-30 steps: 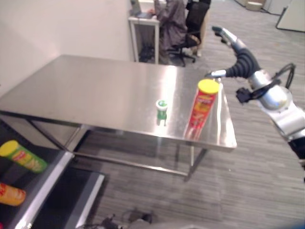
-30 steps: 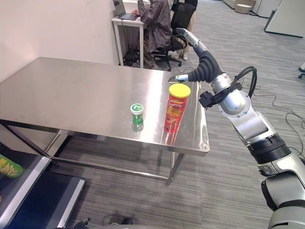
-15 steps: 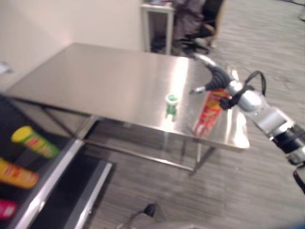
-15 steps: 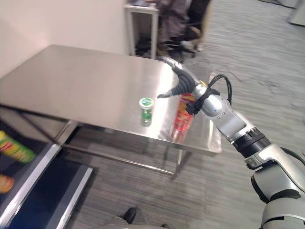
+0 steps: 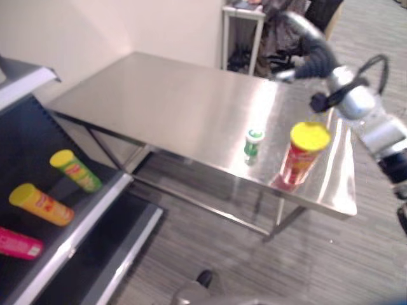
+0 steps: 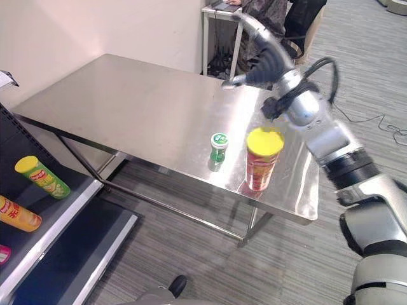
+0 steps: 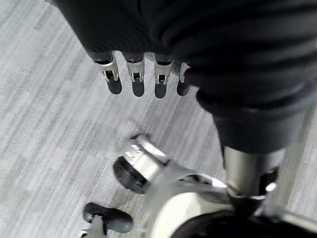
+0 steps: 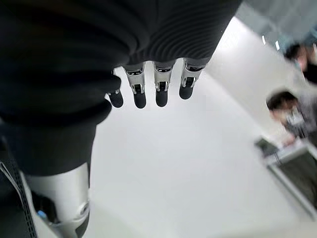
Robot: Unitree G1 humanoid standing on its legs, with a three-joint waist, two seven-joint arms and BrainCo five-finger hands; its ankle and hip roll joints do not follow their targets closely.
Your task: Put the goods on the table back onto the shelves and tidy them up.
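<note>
A tall red chips can (image 6: 263, 159) with a yellow lid stands upright near the right front edge of the steel table (image 6: 140, 101). A small green bottle (image 6: 219, 148) stands just left of it. My right hand (image 6: 268, 56) hangs in the air above and behind the can, apart from it, fingers straight and open, holding nothing; its wrist view shows the fingers (image 8: 159, 85) straight against a pale wall. My left hand (image 7: 136, 74) is low over the carpet, fingers straight and open.
A dark shelf unit (image 5: 76, 232) stands at the lower left, with a green can (image 5: 75, 170), an orange can (image 5: 41, 204) and a pink can (image 5: 19, 244) standing on it. A white desk (image 6: 219, 25) with a seated person (image 6: 267, 9) is behind the table.
The camera has swung left, bringing more of the shelf into view. My right hand has moved from beside the can's lid to farther back. The bottle stays put; the can has shifted toward the table's front edge.
</note>
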